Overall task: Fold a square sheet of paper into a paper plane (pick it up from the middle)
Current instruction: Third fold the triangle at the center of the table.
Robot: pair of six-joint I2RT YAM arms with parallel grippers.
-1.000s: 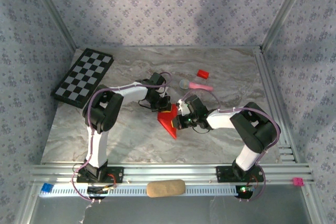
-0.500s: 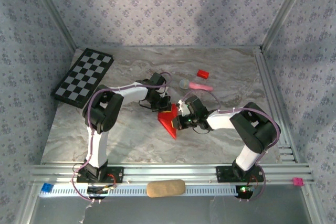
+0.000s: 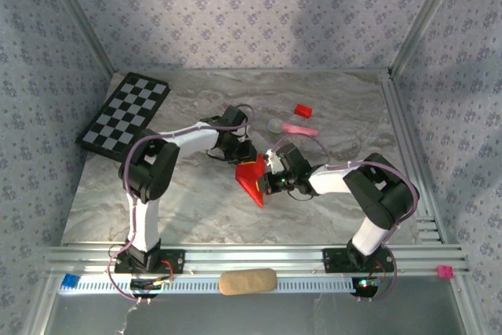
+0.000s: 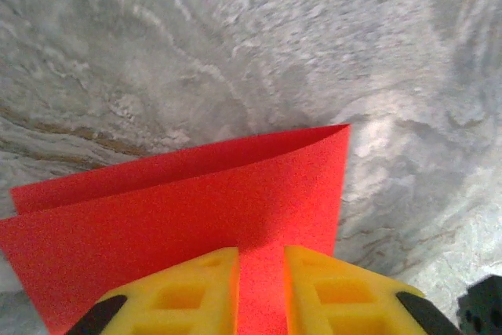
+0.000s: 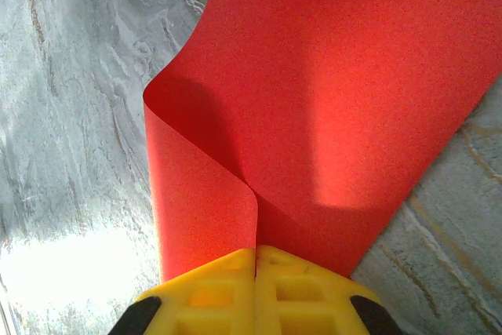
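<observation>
The square sheet of paper, mid-worktop, stays pinched by your right hand while your left hand, whose arm has shifted slightly, opens; folding continues.

The paper sits mid-bench, between the two grippers: the left gripper touches it at 11 o'clock, the right gripper at 3 o'clock. The stick and block lie at 1 o'clock, the checkerboard at 10 o'clock.
</observation>
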